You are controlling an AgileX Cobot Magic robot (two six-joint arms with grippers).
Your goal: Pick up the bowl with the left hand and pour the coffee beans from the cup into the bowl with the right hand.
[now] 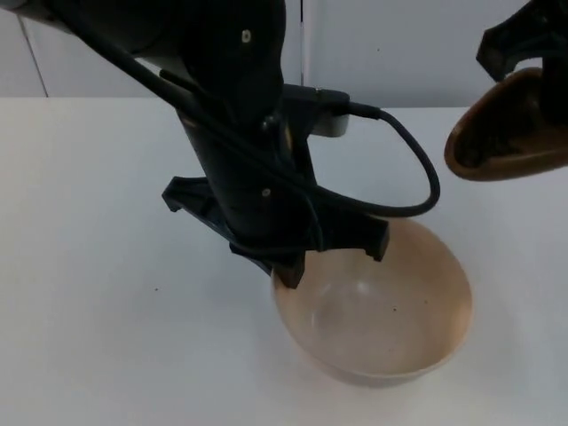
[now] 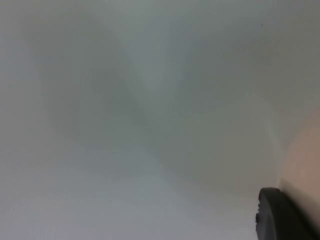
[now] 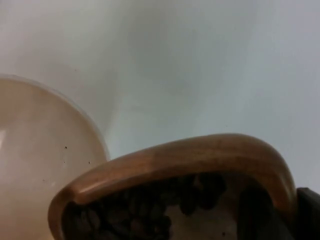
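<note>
A pale peach bowl sits low in the middle of the top view, empty but for a few dark specks. My left gripper is shut on its left rim; in the left wrist view one black fingertip lies against the bowl's wall. Up at the right, my right gripper is shut on a brown wooden cup, held in the air and tilted, apart from the bowl. Dark coffee beans lie inside the cup, with the bowl below and beside it.
The white table top stretches out to the left and in front of the bowl. The grey partition wall closes the far side. The left arm's black body hangs over the table's middle.
</note>
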